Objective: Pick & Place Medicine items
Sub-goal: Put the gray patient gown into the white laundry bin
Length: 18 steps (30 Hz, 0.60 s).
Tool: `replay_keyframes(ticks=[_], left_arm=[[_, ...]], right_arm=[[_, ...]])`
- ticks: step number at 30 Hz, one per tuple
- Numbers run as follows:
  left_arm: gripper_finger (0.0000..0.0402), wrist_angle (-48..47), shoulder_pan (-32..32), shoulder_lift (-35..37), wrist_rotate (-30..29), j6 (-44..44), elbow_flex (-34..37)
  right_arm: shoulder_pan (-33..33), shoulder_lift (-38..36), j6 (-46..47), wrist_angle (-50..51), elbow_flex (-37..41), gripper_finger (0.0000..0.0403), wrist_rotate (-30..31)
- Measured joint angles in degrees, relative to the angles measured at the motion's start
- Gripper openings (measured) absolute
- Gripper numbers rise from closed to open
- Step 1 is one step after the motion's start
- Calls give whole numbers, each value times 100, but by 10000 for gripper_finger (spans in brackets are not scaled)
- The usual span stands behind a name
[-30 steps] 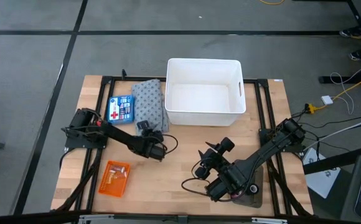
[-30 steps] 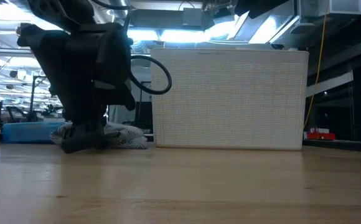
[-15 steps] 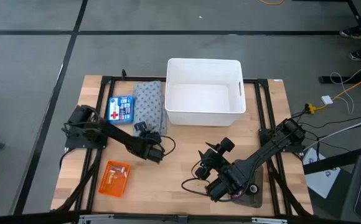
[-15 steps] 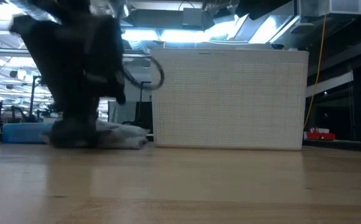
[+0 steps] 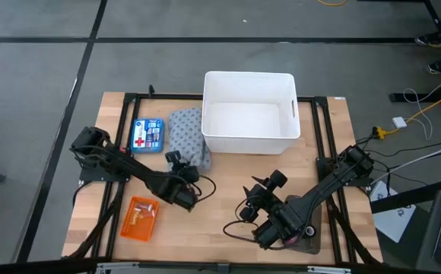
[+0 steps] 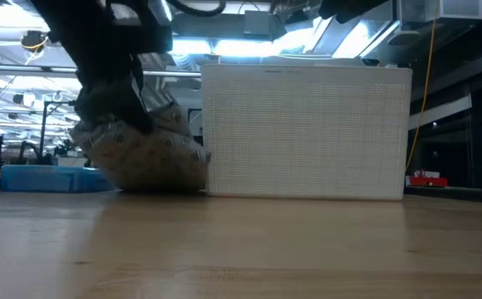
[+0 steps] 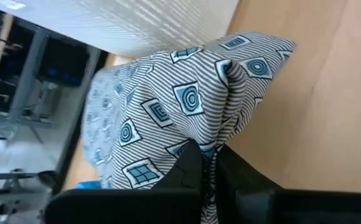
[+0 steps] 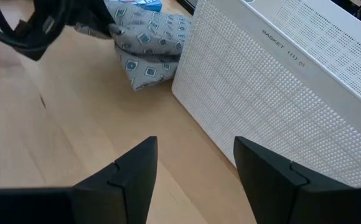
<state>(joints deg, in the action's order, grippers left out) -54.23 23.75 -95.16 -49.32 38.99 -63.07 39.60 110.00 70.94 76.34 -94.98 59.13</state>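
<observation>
Left gripper (image 5: 192,169) was clamped together on a pinched fold of the grey patterned cloth (image 5: 188,135), near the front-left corner of the white perforated plastic basket (image 5: 249,111); the wrist view showed the dark fingers (image 7: 196,171) closed on the striped fabric, which rose bunched off the wooden tabletop (image 5: 213,205). In the low view the cloth (image 6: 145,154) stood humped against the basket's wall (image 6: 306,133). Flat blue box marked with a red cross (image 5: 147,134) lay on the tabletop just left of the cloth. Open orange tray with small items in it lay near the front-left edge, apart from both. Right gripper (image 5: 252,204) hovered in front of the basket, fingers (image 8: 137,168) spread apart, holding nothing.
</observation>
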Motion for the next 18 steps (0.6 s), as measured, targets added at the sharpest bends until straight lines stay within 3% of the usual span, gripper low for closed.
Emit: replay_keyframes(ticks=[12, 18], left_arm=[[2, -2606, 107, 3, -988, 1394, -665], [2, -3222, 9, 12, -1231, 1562, -814]], right_arm=[[1, 0, -7, 2, -2, 212, -2], [1, 0, -26, 2, 0, 212, -3]])
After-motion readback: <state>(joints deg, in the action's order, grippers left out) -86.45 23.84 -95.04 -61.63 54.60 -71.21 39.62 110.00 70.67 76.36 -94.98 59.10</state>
